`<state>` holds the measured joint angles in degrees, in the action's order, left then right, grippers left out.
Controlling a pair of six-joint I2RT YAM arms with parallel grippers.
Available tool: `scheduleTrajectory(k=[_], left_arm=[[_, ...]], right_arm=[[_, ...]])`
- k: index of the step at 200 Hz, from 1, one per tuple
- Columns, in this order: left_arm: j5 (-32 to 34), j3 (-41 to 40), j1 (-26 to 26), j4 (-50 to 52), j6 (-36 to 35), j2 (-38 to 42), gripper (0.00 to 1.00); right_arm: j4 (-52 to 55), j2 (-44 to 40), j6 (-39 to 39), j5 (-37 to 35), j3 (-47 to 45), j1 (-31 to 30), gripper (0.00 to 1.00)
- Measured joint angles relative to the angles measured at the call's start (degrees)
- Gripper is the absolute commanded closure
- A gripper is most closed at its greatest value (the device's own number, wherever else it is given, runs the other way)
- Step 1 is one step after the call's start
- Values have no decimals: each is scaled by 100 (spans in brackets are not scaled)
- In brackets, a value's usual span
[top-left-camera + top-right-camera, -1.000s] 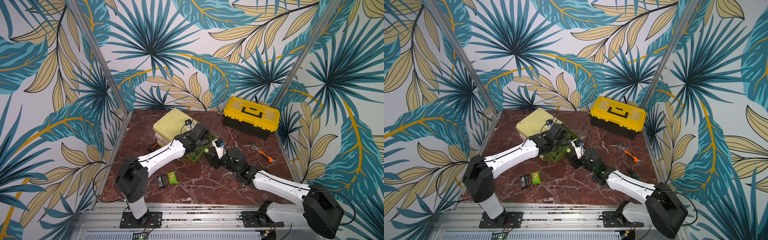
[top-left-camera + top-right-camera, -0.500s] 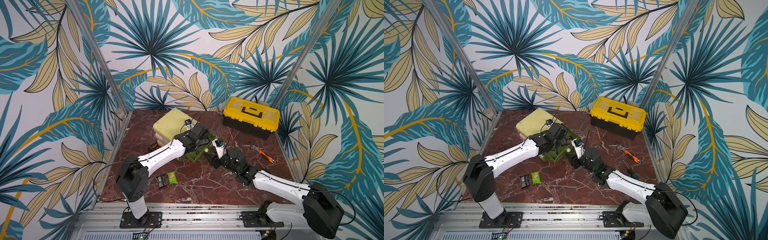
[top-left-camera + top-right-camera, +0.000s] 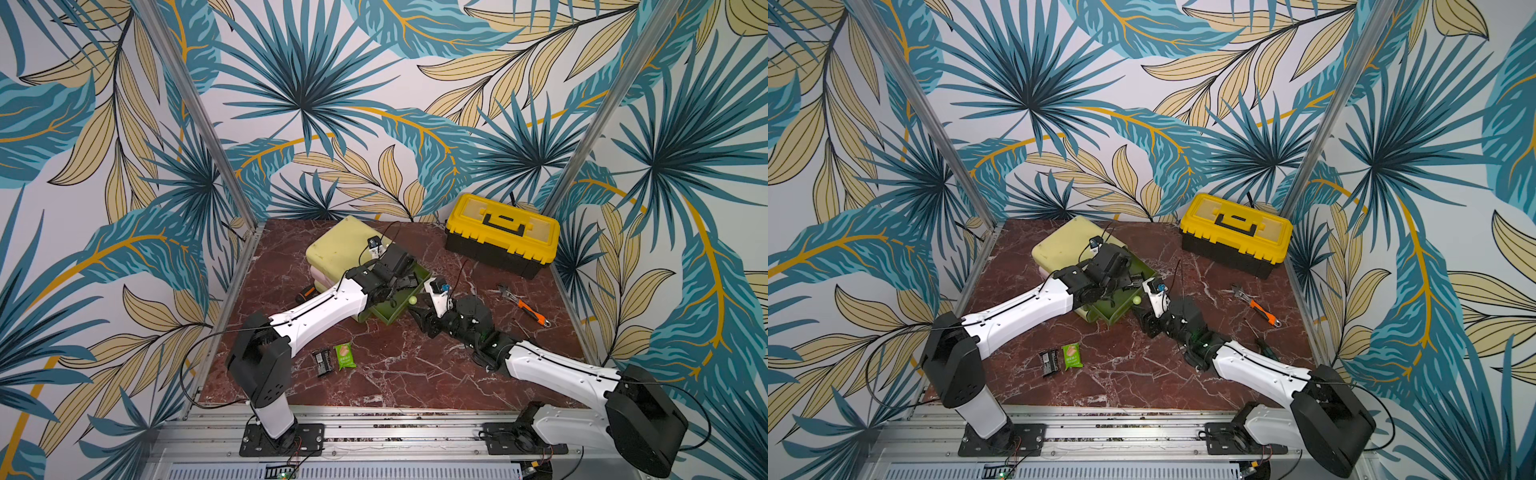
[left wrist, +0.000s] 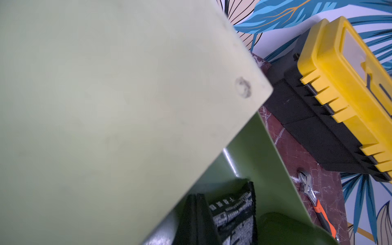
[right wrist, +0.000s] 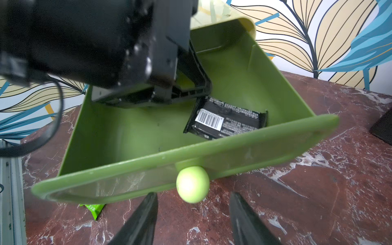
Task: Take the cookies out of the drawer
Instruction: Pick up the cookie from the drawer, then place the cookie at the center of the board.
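Observation:
The green drawer [image 3: 400,312] stands pulled out of a pale yellow-green cabinet [image 3: 340,245]. One black cookie packet [image 5: 224,121] lies on the drawer floor. My left gripper [image 4: 197,214] reaches down into the drawer, its fingers pressed together on that packet's crimped end. My right gripper [image 5: 193,195] is open, well above the table just in front of the drawer's round knob [image 5: 192,184], not touching it. Two cookies lie on the table near the left arm's base in both top views: a black one [image 3: 323,362] [image 3: 1049,363] and a green one [image 3: 345,355] [image 3: 1072,355].
A yellow and black toolbox [image 3: 503,232] stands at the back right. An orange-handled wrench [image 3: 524,305] lies right of the right arm. A small orange and black tool [image 3: 305,293] lies left of the cabinet. The marble table ends in metal rails.
My left gripper's fingers have closed on the black packet inside the drawer. Neither arm has moved noticeably, and the right gripper stays open.

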<state>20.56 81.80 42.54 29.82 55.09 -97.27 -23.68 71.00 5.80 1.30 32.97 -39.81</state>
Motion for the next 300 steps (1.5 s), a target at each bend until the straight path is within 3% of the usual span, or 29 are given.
scheduleTrajectory(k=[117, 166, 200, 244, 300], left_arm=[[46, 50, 55, 280, 201, 1585, 100], [393, -426, 55, 745, 498, 2688, 100], [772, -966, -9, 1414, 1108, 3602, 100], [925, -1891, -787, 1937, 1714, 4708, 100], [431, -3351, -2267, 1451, 1847, 5042, 100]], right_arm=[[-2, -61, 0, -20, -46, 0, 43], [-2, -61, 2, -22, -46, 0, 41], [-2, -61, 2, -24, -46, 0, 41], [0, -61, 22, -46, -46, 0, 41], [24, -61, 24, -68, -46, 0, 41]])
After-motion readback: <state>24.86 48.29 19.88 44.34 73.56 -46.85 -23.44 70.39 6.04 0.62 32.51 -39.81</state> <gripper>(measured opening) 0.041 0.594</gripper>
